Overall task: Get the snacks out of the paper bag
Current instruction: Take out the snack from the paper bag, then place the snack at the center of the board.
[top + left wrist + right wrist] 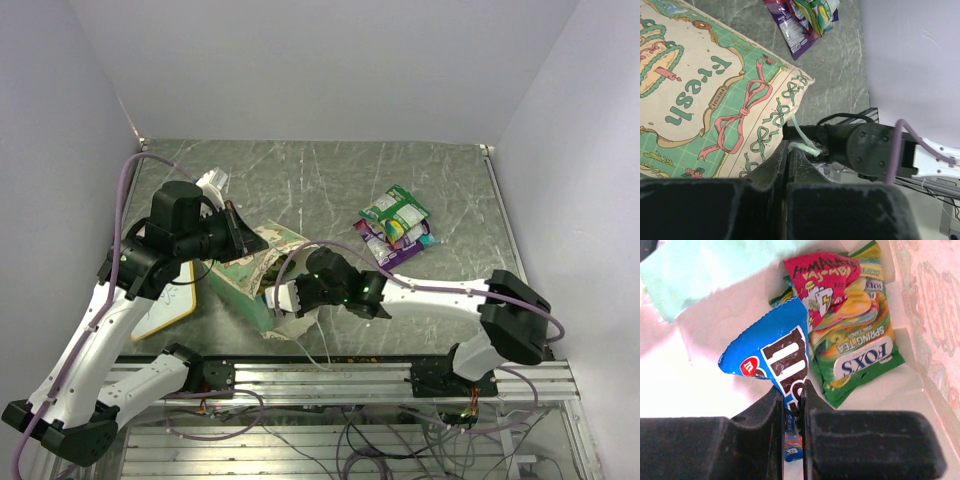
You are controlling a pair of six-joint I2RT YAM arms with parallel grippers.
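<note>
Where the two arms reach in from the near edge, the worktop (330, 180) spreads out flat and grey-green, veined with pale streaks like polished stone. Left of its middle the paper bag (250, 280) lies on its side, a soft boxy shape of matte cream paper printed with bows, a cake and lettering over a green grid. Its sides are mint green and its ragged mouth is turned towards the right arm. Just beside it on the left, partly under the left arm, lies a whiteboard (165, 310), a thin white panel with a pale wood edge.

Well apart from the bag, towards the far right, a heap of packets (397, 225) rests on the surface, crinkly foil in purple, green and white, overlapping one another.

Inside the bag, against its smooth white lining, a green-and-white packet (860, 355) lies flat, with a pink-topped packet (830, 275) on top of it. A glossy blue packet (775, 355) with a zigzag-cut edge stands up in front of them.

The right end effector (792, 390) is deep in the bag's mouth, its black fingers pinched together on the blue packet's lower end. The left end effector (788, 150) sits at the bag's upper corner, fingers pressed together on the thin, pale string handle (802, 137).
</note>
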